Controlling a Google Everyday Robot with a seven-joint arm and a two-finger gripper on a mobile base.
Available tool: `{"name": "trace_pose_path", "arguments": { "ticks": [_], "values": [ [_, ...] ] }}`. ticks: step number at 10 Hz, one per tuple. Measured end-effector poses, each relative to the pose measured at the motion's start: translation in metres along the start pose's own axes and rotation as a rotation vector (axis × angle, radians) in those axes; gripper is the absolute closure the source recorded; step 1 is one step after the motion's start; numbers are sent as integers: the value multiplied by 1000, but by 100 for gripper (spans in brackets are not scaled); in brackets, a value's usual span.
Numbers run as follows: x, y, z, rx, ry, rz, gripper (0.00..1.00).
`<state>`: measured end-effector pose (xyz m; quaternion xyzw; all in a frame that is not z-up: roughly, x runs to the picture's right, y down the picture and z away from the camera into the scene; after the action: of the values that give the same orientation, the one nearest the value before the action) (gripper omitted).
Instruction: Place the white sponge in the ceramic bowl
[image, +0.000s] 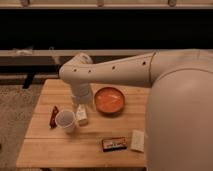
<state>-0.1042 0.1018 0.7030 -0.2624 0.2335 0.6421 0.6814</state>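
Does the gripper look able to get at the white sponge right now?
Probably yes. The gripper hangs just left of the ceramic bowl. The white sponge lies flat near the table's front right edge with nothing on it; only the dark packet lies close on its left.

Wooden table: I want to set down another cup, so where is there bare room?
Free: the front-left corner of the table, below the white cup and left of the dark packet; also the back-left strip behind the red packet. Crowded: the middle, where the gripper hangs by the white bottle, between cup and ceramic bowl.
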Motion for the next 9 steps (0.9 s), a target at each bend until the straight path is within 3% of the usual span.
{"name": "trace_pose_path", "arguments": {
  "ticks": [7,9],
  "values": [
    [-2,-1,3,9,6,3,35],
    [-15,-24,15,21,13,40,35]
  ]
}}
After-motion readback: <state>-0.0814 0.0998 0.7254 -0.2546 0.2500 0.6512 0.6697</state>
